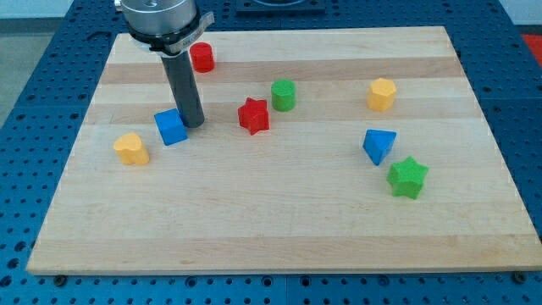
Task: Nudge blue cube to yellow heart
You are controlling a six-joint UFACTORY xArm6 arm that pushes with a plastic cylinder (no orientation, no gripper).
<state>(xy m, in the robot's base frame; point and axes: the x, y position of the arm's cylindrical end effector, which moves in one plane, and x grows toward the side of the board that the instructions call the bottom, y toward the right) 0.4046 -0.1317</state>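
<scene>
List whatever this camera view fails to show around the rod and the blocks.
- Contact between my tip and the blue cube: they look adjacent, but whether they touch cannot be told.
- The arm above the rod's mount: cut off by the view's top edge.
- The blocks' far faces: turned away.

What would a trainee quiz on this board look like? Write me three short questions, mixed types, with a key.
1. True or false: my tip sits on the view's right side of the blue cube.
2. Which block lies nearest the blue cube? A) yellow heart B) green star C) red cylinder
3. Fill in: the blue cube must travel toward the view's ____ to reach the yellow heart.

Key: 1 true; 2 A; 3 lower left.
</scene>
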